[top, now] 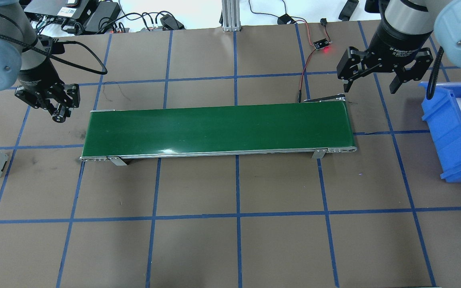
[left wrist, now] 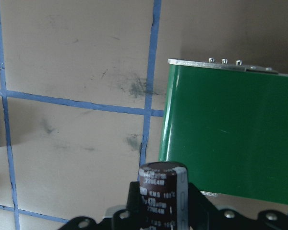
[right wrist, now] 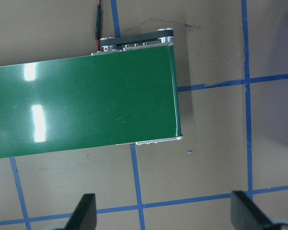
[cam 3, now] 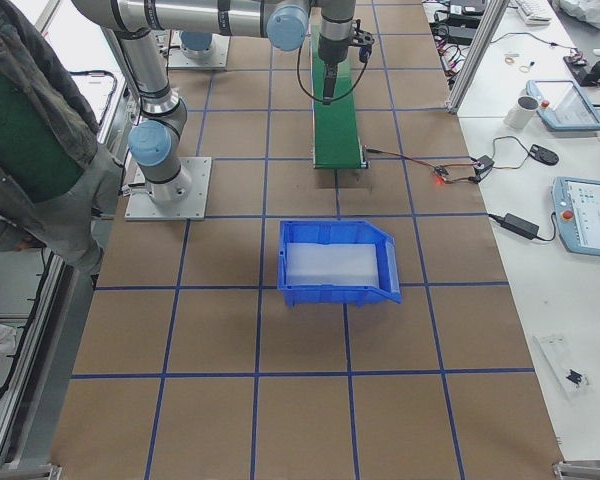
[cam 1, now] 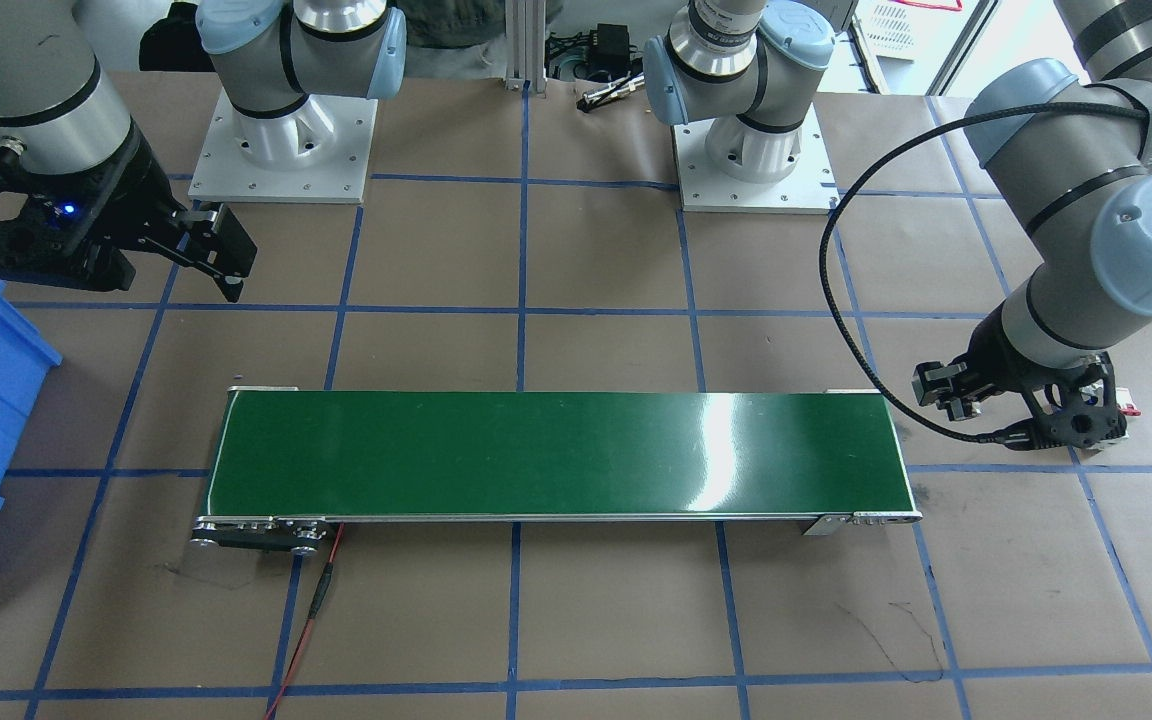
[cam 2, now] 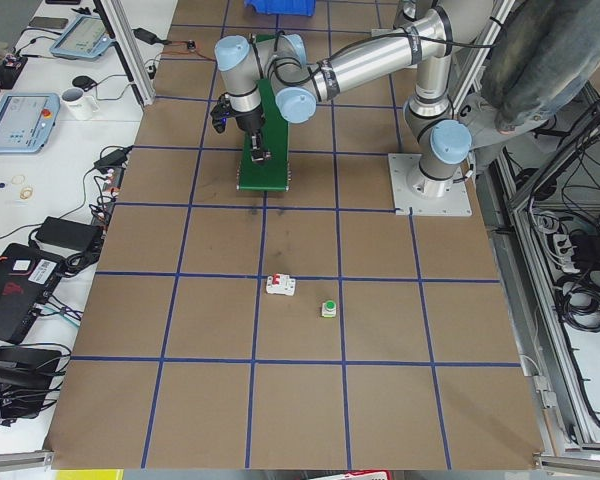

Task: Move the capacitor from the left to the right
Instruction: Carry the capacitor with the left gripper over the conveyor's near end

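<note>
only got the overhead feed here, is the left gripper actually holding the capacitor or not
Observer: Yes. The left wrist view shows the capacitor upright, with the left gripper shut on it.
Operator: ok, anything on that side besides the breaker
Observer: Yes. The exterior left view shows a green-capped push button on the table near the breaker, not touching it.

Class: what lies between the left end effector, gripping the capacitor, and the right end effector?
The green conveyor belt, nothing on it, spans the stretch between left end effector and right end effector; the overhead view shows it.
</note>
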Available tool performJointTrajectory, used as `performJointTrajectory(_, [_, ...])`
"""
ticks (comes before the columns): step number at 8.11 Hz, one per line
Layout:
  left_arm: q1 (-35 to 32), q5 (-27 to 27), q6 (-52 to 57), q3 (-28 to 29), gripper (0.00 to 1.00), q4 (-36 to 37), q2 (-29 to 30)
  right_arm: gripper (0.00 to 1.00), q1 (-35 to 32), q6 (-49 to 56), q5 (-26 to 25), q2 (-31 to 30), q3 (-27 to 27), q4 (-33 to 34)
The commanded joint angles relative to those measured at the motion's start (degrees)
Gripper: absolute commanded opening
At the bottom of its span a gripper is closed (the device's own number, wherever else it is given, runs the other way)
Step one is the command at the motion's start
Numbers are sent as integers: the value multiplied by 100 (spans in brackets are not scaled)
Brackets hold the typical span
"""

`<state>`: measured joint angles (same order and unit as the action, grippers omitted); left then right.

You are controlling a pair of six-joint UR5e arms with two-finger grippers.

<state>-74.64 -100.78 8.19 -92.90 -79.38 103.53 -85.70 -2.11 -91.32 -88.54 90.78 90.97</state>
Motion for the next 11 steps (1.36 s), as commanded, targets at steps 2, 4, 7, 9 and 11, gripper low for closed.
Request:
performJointTrajectory(2, [-252, 480, -931, 0, 14, 37, 149, 100, 27, 8, 0, 3, 1, 0])
performJointTrajectory(4, [-323, 716, -942, 0, 14, 351, 316, 100, 54, 8, 0, 3, -16, 17])
performJointTrajectory(7, [-393, 753, -959, 0, 15, 1054, 851, 100, 71, 8, 53, 3, 18, -18])
performJointTrajectory(9, [-437, 744, -968, -9, 16, 1206, 949, 100, 71, 8, 18, 3, 19, -44])
performJointTrajectory(11, [-463, 683, -1047, -44, 17, 1233, 827, 100, 80, 0, 9, 3, 19, -44])
